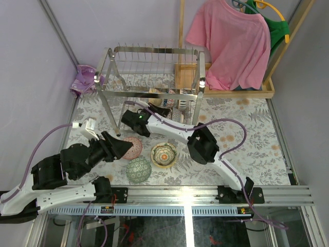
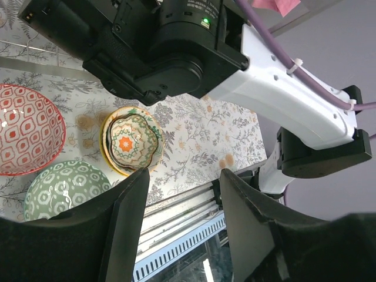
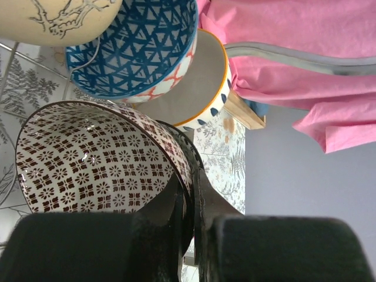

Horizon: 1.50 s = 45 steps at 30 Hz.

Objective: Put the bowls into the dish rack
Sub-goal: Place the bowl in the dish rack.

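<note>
The steel dish rack (image 1: 151,72) stands at the back of the table. My right gripper (image 3: 189,176) is shut on the rim of a brown-patterned bowl (image 3: 100,158), held on edge under the rack's top tier. Next to it are a blue bowl (image 3: 135,47), a white orange-rimmed bowl (image 3: 197,88) and a cream bowl (image 3: 59,17). On the tablecloth lie a red-patterned bowl (image 2: 26,129), a green bowl (image 2: 64,188) and a yellow-rimmed bowl (image 2: 130,141). My left gripper (image 2: 182,176) hovers open and empty, next to the red-patterned bowl (image 1: 135,147).
The right arm (image 2: 176,47) stretches over the loose bowls towards the rack. A pink shirt (image 1: 231,41) hangs on a wooden stand at the back right. A purple cloth (image 1: 82,80) lies at the back left. A metal rail (image 1: 205,193) runs along the near edge.
</note>
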Available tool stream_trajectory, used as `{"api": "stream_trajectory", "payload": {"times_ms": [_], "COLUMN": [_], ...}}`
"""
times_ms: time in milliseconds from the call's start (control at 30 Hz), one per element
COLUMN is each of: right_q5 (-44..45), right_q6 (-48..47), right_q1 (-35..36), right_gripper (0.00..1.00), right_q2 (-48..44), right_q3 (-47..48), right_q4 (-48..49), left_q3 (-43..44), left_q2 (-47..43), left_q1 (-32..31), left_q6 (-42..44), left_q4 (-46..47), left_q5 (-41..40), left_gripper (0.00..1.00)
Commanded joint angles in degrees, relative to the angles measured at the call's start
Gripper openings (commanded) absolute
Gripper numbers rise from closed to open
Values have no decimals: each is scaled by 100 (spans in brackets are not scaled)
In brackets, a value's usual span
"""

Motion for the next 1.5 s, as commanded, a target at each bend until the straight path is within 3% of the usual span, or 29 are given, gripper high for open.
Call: {"api": "stream_trajectory", "payload": {"times_ms": [0, 400, 633, 900, 1133, 1467], "right_q5": [620, 1040, 706, -39, -542, -976], "right_q6": [-97, -1048, -1019, -233, 542, 589], "right_q1": [-110, -75, 50, 91, 91, 92], "right_gripper": [0, 0, 0, 0, 16, 28], "right_q2": [134, 603, 1086, 1281, 1330, 1386], "right_q3": [118, 213, 671, 963, 900, 1128], "right_q4": [-447, -16, -78, -696, -1188, -1173], "left_q3": [129, 131, 108, 128, 122, 148], "left_q2": [-153, -376, -520, -611, -619, -614], "left_q1": [-5, -3, -6, -4, 4, -6], "left_q6": [175, 260, 268, 270, 245, 225], "left_q4": [355, 378, 368, 340, 342, 336], "left_q5": [148, 175, 173, 170, 189, 187], "left_gripper": [51, 51, 51, 51, 51, 51]}}
